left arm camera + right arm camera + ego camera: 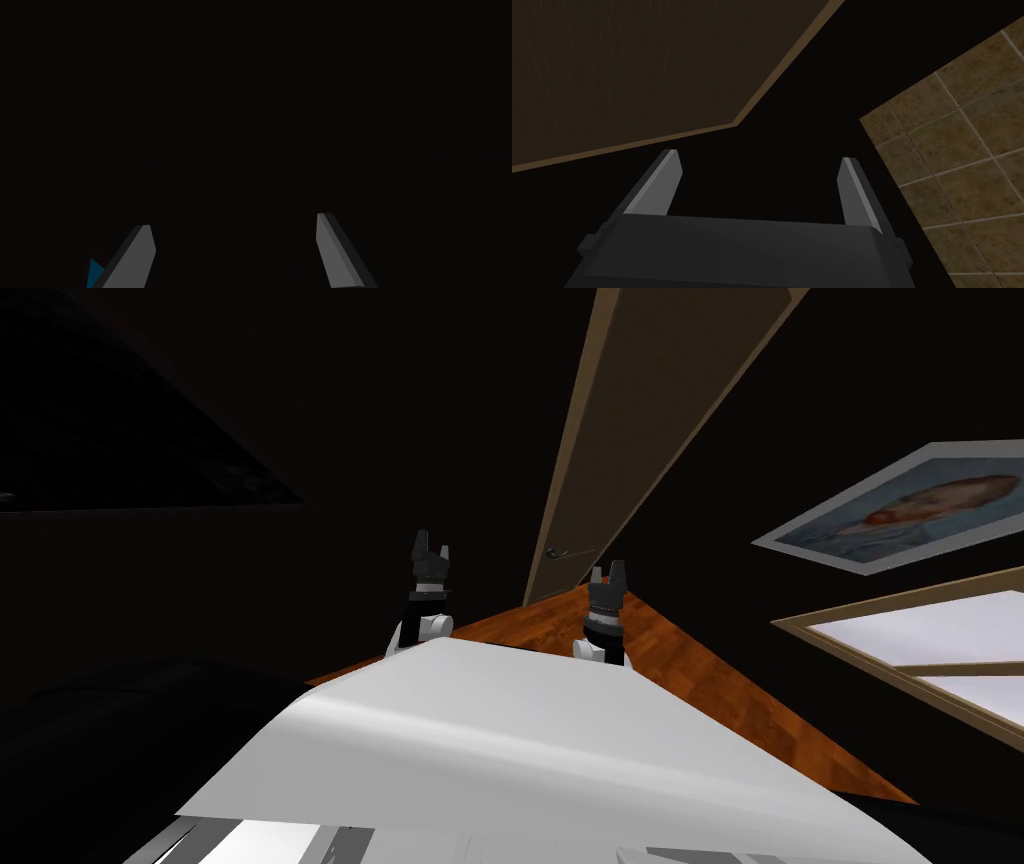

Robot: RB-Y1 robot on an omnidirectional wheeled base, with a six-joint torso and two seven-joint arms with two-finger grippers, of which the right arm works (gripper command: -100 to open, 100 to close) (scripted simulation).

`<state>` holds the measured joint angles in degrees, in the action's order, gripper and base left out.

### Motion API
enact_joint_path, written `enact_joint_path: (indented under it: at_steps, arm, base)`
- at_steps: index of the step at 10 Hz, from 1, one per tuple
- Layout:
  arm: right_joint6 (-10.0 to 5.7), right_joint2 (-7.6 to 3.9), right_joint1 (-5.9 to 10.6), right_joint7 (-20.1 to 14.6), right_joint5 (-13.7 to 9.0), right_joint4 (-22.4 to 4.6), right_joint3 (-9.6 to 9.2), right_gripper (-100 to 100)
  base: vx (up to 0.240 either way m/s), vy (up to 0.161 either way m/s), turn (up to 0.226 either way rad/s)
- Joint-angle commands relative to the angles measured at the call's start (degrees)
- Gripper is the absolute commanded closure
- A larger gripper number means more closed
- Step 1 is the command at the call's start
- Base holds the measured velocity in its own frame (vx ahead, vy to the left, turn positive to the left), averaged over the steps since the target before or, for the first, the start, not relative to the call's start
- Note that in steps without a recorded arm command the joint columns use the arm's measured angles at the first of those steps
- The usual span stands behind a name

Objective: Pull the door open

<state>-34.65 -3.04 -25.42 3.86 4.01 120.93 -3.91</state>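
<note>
1. Tan door (640, 418) is seen ahead, its handle (557, 553) placed between both arms.
2. Jaws of the right arm (603, 623) are held apart near the door's edge, gripping nothing.
3. Jaws of the left arm (425, 593) are spread apart, empty.

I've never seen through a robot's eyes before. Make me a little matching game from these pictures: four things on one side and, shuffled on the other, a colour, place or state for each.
Things:
1. door
2. floor boards
3. portrait
4. right tool

Descriptions:
A. open, holding nothing
B. on the wall beside a window
C. tan, with a lever handle near its edge
D. orange-brown

Pairs: 1-C, 2-D, 3-B, 4-A.
</note>
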Motion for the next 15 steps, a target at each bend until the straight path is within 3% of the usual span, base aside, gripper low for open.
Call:
enact_joint_path:
  at_steps: [1, 4, 5, 7, 10, 11, 14, 15]
  arm:
    - [-0.25, -0.88, 0.84, -0.8, -0.3, -2.7, 0.08, -100]
    - [-0.78, -2.45, 2.49, -2.1, -0.9, -7.1, 0.08, -100]
    - [-0.78, -2.45, 2.49, -2.1, -0.9, -7.8, 0.08, -100]
    - [-1.37, -4.15, 4.31, -3.6, -1.6, -11.9, 0.08, -100]
    - [-1.67, -5.03, 5.25, -4.4, -1.9, -16.2, 0.08, -100]
    - [-1.99, -5.95, 6.24, -5.3, -2.2, -18.7, 0.08, -100]
    - [-2.31, -6.87, 7.24, -6.1, -2.6, -22.3, 0.08, -100]
    - [-2.64, -7.82, 8.25, -6.9, -2.9, -24.3, 0.08, -100]
  base:
    - [0.045, -0.053, 0.089]
    - [0.052, -0.056, 0.131]
    - [0.038, -0.049, 0.064]
    - [0.056, -0.058, 0.166]
    - [0.037, -0.068, 0.080]
    - [0.034, -0.073, 0.132]
    - [0.041, -0.056, 0.094]
    - [0.045, -0.050, 0.136]
